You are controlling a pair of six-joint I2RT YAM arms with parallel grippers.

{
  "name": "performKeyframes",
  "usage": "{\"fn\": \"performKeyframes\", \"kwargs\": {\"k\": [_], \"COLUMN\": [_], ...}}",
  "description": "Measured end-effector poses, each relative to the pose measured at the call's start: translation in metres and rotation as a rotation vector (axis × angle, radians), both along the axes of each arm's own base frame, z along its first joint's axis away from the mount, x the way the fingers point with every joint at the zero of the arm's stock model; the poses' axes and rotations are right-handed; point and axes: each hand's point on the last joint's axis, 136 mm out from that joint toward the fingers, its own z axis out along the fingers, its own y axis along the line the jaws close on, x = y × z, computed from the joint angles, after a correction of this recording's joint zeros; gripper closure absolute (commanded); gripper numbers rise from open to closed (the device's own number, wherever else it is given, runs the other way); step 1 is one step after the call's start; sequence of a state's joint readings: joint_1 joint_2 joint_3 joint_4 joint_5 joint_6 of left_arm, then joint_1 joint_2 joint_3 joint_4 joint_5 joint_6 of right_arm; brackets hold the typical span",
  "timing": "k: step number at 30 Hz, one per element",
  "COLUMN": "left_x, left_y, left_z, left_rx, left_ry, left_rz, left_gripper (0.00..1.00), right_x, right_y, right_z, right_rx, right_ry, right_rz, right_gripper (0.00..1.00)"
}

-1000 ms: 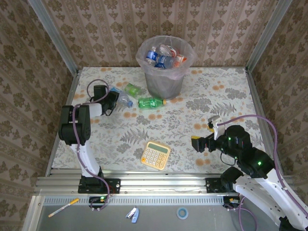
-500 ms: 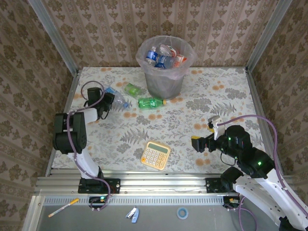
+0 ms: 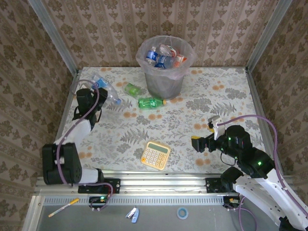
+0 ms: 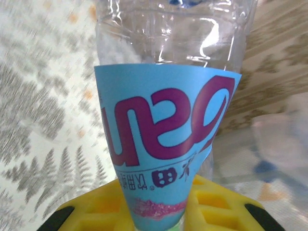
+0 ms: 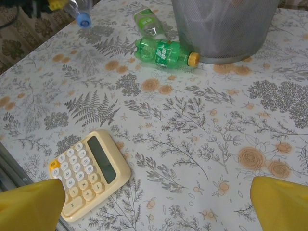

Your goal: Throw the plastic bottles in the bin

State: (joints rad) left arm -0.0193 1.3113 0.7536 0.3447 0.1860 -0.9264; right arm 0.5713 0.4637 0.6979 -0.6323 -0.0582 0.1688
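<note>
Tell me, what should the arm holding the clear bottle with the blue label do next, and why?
Probably swing the left gripper rightward toward the round grey wastebasket, high enough to clear its rim. The jaws are shut on the clear plastic bottle with the blue label at the far left, so only carrying and dropping remain.

The top camera looks down from above and behind my bases on the whole table (image 3: 192, 110). My left wrist camera is very near the blue-labelled bottle (image 4: 166, 139) in my left gripper (image 4: 154, 211) (label right before the lens). My right wrist camera looks ahead of my right gripper (image 5: 156, 204), sharing the calculator (image 5: 89, 171) and green bottle (image 5: 163, 52) with the top view.
</note>
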Motion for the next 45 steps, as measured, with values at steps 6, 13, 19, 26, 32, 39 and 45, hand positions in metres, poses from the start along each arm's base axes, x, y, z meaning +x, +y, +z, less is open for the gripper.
{"fn": "performKeyframes", "kwargs": {"k": [6, 13, 19, 26, 32, 39, 45], "left_x": [-0.020, -0.049, -0.082, -0.107, -0.116, -0.121, -0.127], "left_y": [-0.017, -0.038, -0.028, -0.019, -0.015, -0.017, -0.019], "left_z": [0.096, 0.176, 0.236, 0.286, 0.298, 0.308, 0.322], "left_rx": [0.086, 0.141, 0.134, 0.112, 0.104, 0.096, 0.087], "left_ry": [-0.324, -0.628, -0.857, -1.039, -1.084, -1.113, -1.150], "left_rz": [-0.057, -0.104, -0.041, 0.015, 0.036, 0.034, 0.030], "left_gripper": [0.78, 0.77, 0.78, 0.79, 0.80, 0.81, 0.82], "right_x": [0.000, 0.000, 0.000, 0.000, 0.000, 0.000, 0.000], "right_y": [0.000, 0.000, 0.000, 0.000, 0.000, 0.000, 0.000], "right_z": [0.000, 0.000, -0.001, -0.001, -0.001, -0.001, -0.001], "right_rx": [0.000, 0.000, -0.001, -0.002, -0.002, -0.001, -0.002], "right_ry": [0.000, 0.000, 0.001, 0.002, 0.002, 0.002, 0.002], "right_rz": [0.000, 0.000, 0.000, 0.000, 0.000, 0.000, 0.000], "right_gripper": [0.00, 0.00, 0.00, 0.00, 0.00, 0.00, 0.00]}}
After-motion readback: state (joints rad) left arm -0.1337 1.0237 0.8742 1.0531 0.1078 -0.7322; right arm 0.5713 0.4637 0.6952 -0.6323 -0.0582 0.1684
